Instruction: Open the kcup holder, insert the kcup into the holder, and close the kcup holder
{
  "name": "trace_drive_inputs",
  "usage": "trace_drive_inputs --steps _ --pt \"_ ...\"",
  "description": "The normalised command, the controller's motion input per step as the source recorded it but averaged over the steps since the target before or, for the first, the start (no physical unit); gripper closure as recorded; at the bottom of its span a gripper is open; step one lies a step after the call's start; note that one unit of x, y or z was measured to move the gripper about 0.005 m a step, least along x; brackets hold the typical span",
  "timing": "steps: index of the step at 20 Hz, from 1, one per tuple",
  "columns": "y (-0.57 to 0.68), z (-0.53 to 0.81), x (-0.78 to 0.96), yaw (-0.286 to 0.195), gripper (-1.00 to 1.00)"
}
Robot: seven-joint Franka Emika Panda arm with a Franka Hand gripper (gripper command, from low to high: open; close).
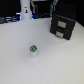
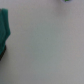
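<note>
The black boxy kcup holder (image 1: 63,26) sits far on the exterior view's right, both drawers shut, so opening is the step in hand. The tiny green-topped white kcup (image 1: 33,50) waits alone, near, mid-table (image 1: 55,62). Gripper state: can't tell; it must reach a pale handle.

You get soft, even light on the table (image 1: 20,60) but low-res, fuzzy detail in the exterior view. Your wrist view is blurry, but shows pale grey table and a teal gripper finger at the left edge.
</note>
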Motion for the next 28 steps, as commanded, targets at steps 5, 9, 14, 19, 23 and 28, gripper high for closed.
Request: trace_drive_inputs --steps 5,9,14,19,23,28 --pt "0.58 0.09 -0.22 -0.14 -1.0" --pt "0.69 0.08 -0.26 -0.164 -1.0" --pt "0.7 0.02 -0.23 -0.18 -1.0" --pt "0.69 -0.02 -0.25 -0.181 -1.0" --pt "0.68 -0.09 -0.24 -0.179 -1.0" --pt "0.65 -0.2 -0.25 -0.172 -1.0"
